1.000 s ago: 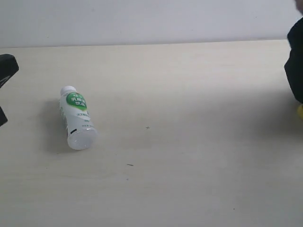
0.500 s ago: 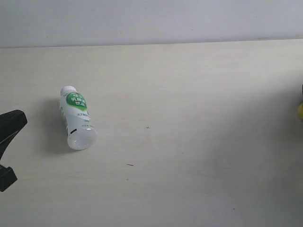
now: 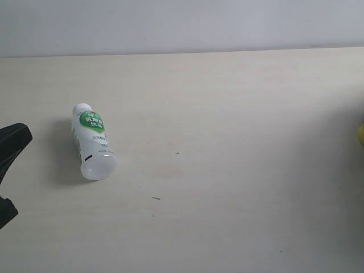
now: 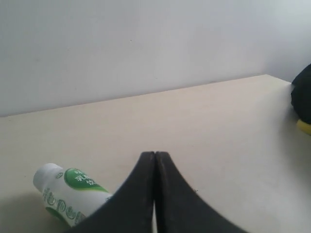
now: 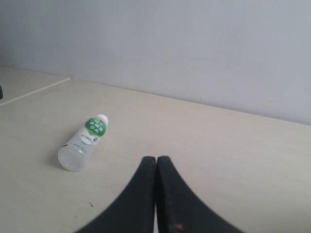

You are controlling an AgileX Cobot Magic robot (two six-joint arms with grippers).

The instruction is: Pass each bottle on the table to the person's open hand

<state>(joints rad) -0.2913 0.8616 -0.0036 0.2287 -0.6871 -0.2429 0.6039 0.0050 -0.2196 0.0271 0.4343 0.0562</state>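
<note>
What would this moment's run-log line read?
bottle: lying on table, untouched; left gripper: shut, empty; right gripper: shut, empty

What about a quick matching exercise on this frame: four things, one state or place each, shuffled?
Things:
1. bottle
2. left gripper
3. yellow object
4. wall

States or places:
A. pale grey, behind the table
B. fingers shut together, nothing held
C. lying on its side, white cap
D. cut off at the exterior view's right edge

Pairs: 1-C, 2-B, 3-D, 4-A
</note>
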